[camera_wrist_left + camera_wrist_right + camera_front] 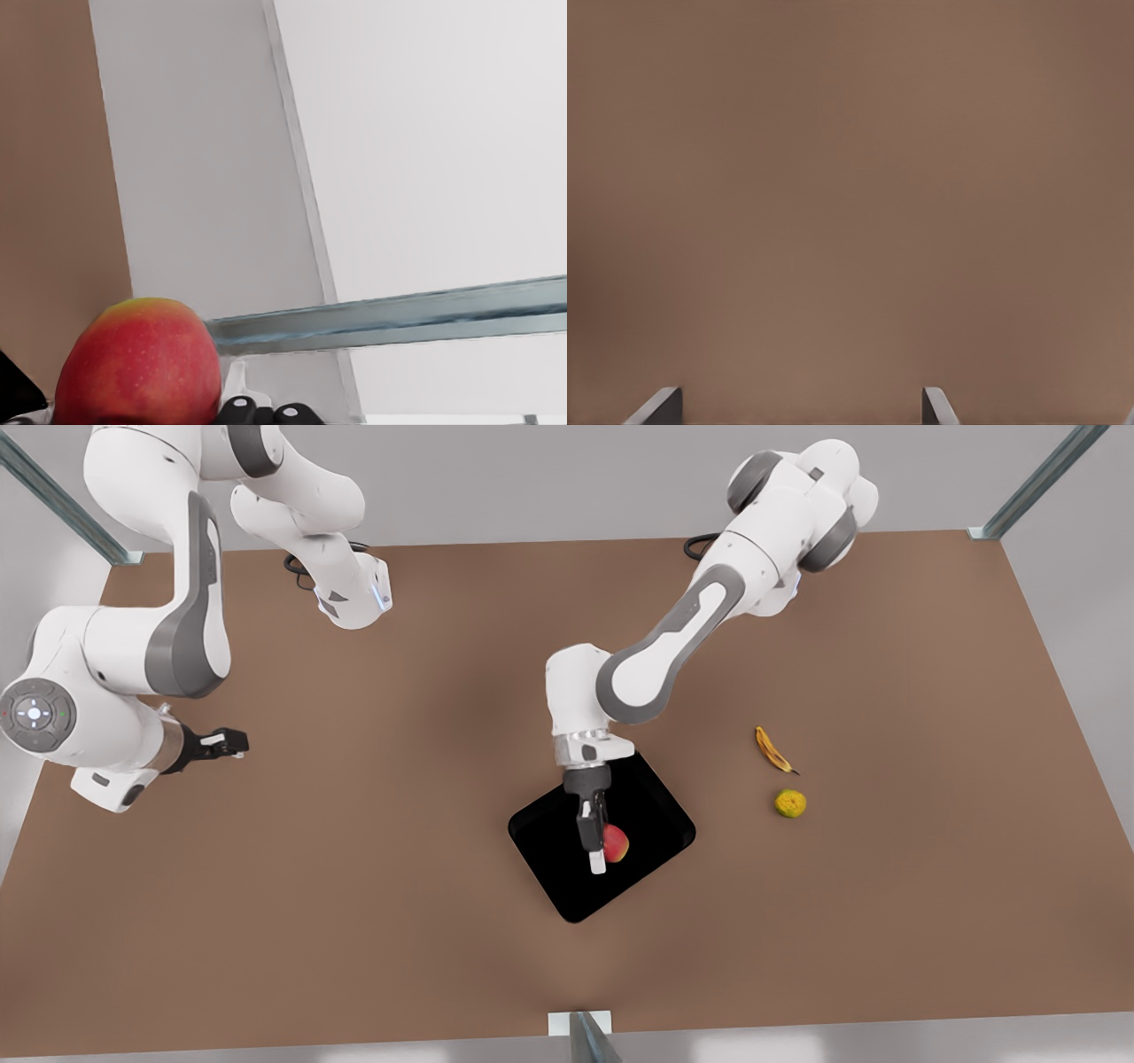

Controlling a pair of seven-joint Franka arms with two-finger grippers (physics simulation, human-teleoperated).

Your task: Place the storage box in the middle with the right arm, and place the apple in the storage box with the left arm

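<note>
Front view: the brown surface [354,921] carries the storage box [647,797] near its middle, a wide, shallow, stiff black bin best taken by a rim wall. Over the box hangs the left end effector [601,850], clamped on the apple [617,843], which sits above the box floor. The apple looks firm, smooth and likely slippery, so a grip across its widest girth suits it. The right end effector [232,743] waits at the front view's left, fingers spread. A banana [772,750] and a yellow-green fruit [790,803] lie apart. The left wrist view shows the apple [140,365] close up; the right wrist view shows two parted fingertips [937,407] over bare surface.
</note>
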